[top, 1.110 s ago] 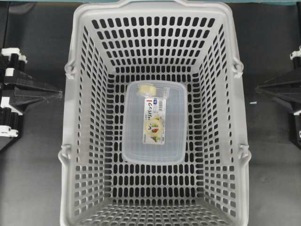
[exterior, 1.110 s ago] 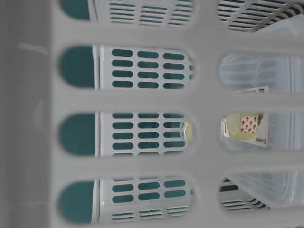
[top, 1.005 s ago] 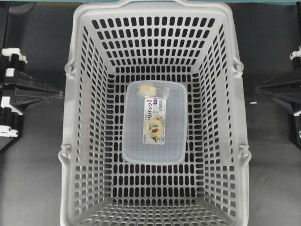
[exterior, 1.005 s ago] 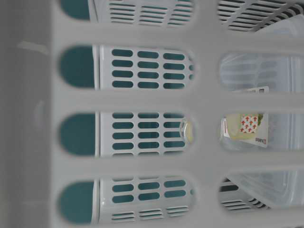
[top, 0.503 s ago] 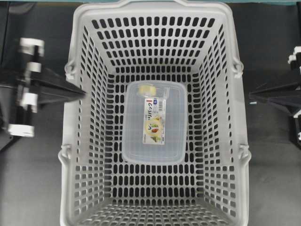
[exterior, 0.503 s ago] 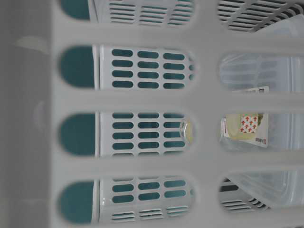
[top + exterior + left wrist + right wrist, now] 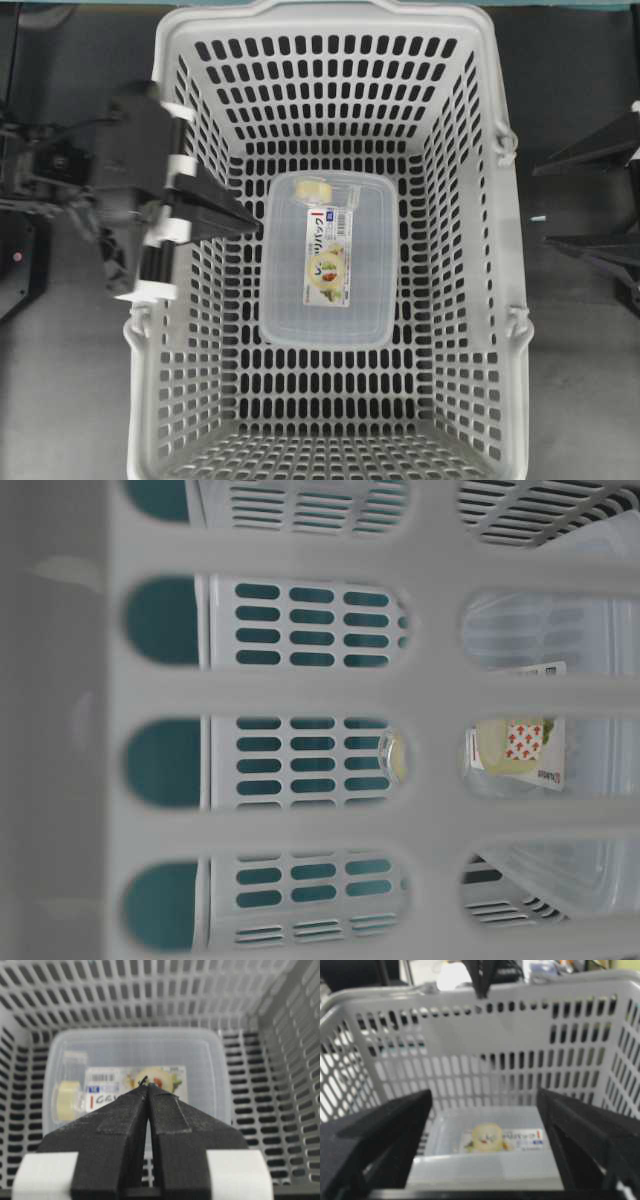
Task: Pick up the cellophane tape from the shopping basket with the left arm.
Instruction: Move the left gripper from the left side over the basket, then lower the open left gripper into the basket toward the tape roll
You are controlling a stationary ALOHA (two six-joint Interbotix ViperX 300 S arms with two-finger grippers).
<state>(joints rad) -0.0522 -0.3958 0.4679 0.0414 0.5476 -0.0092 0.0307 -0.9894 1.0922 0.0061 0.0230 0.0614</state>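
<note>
Overhead, the left gripper reaches over the basket's left wall, its fingers pressed together and holding nothing, tips pointing at the clear box on the basket floor. Just beyond them, the tape roll lies on the box's far end, untouched. Outside the right wall, the right gripper has its fingers spread wide.

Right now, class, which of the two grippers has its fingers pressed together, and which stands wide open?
The left gripper, reaching over the shopping basket wall, has its fingers pressed together to one point. The right gripper, outside the basket, has its fingers spread wide apart.
</note>
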